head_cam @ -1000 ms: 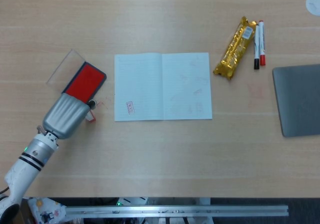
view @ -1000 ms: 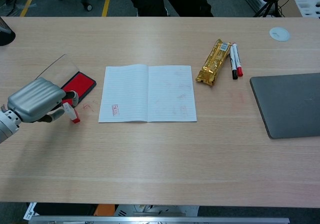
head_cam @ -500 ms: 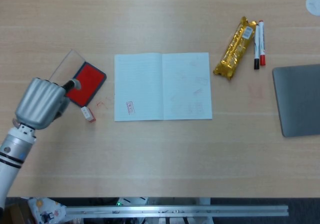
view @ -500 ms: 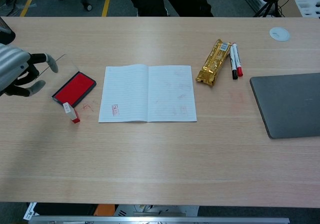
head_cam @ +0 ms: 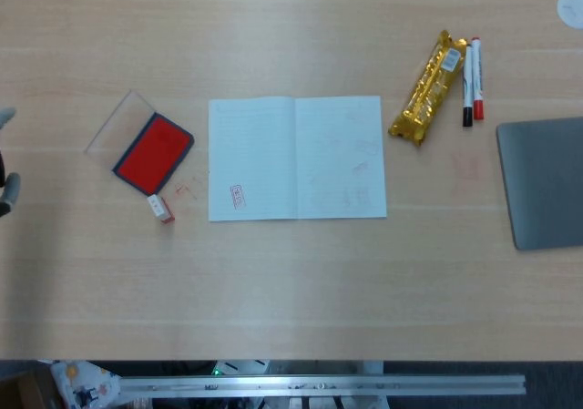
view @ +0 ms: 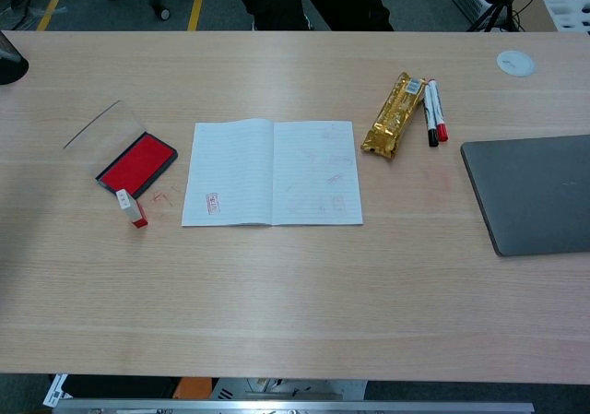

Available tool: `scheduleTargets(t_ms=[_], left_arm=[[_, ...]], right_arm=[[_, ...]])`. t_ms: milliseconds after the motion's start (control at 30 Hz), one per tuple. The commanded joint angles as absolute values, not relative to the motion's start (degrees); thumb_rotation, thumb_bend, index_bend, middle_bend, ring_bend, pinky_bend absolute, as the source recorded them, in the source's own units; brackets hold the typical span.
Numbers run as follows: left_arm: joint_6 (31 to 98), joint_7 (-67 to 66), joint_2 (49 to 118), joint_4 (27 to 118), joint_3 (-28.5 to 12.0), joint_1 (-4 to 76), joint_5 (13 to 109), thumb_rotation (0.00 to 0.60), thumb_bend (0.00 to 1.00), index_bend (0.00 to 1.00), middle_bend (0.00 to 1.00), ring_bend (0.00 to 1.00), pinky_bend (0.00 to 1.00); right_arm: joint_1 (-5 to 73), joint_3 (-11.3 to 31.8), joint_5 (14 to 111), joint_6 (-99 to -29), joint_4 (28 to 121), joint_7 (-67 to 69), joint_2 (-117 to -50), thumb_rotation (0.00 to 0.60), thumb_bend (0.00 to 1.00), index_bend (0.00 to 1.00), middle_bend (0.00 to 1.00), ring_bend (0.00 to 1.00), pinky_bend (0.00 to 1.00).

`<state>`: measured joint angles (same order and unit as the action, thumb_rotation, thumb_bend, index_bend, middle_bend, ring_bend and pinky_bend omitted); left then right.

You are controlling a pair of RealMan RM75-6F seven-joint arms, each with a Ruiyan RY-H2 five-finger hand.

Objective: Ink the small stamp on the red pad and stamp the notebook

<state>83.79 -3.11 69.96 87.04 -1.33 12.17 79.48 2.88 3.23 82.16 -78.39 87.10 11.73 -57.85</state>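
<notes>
Fingertips (head_cam: 7,116) of left hand (head_cam: 6,181) just poke in at far left edge of head view, holding nothing; can't tell if spread or curled. Right hand not visible in either view. Red pad (head_cam: 153,153) lies open w/ clear lid (head_cam: 118,123) behind it. Small stamp (head_cam: 160,209) stands upright on table (head_cam: 291,291), just in front of pad. Open notebook (head_cam: 296,158) next, red stamp mark (head_cam: 238,196) low on its left page. Gold snack bar (head_cam: 430,88), two markers (head_cam: 471,78), then laptop (head_cam: 542,183) at right.
</notes>
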Motion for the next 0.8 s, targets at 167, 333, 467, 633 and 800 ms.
scheduleTargets(t_ms=[167, 333, 467, 633, 800], left_arm=[[90.2, -1.9, 71.8, 83.2, 0.3, 7.2, 82.5, 0.600, 0.32, 0.10, 0.11, 0.12, 0.20], [91.5, -2.3, 72.0, 83.2, 1.2, 5.2, 83.6, 0.600, 0.32, 0.10, 0.11, 0.12, 0.20], [92.4, -4.0, 71.8, 84.1, 1.9, 3.8, 84.4, 0.600, 0.32, 0.11, 0.11, 0.12, 0.19], [93.2, -5.2, 70.9, 86.0, 2.5, 2.3, 85.3, 0.600, 0.32, 0.12, 0.11, 0.12, 0.19], [93.5, -5.9, 70.6, 87.0, 2.7, 1.3, 85.9, 0.600, 0.32, 0.13, 0.11, 0.12, 0.19]], right_arm=[[3.2, 2.9, 82.5, -77.9, 87.2, 11.4, -58.1, 0.600, 0.20, 0.17, 0.26, 0.14, 0.21], [4.1, 1.8, 85.2, -77.3, 87.3, 10.9, -58.4, 0.600, 0.20, 0.17, 0.26, 0.14, 0.21], [4.9, 1.2, 87.6, -77.4, 88.0, 10.4, -58.4, 0.600, 0.20, 0.17, 0.26, 0.14, 0.21], [5.2, 0.5, 91.4, -79.6, 89.1, 9.1, -58.1, 0.600, 0.20, 0.17, 0.27, 0.14, 0.21], [5.2, 0.1, 93.3, -81.2, 90.4, 7.7, -57.7, 0.600, 0.20, 0.17, 0.28, 0.14, 0.21]])
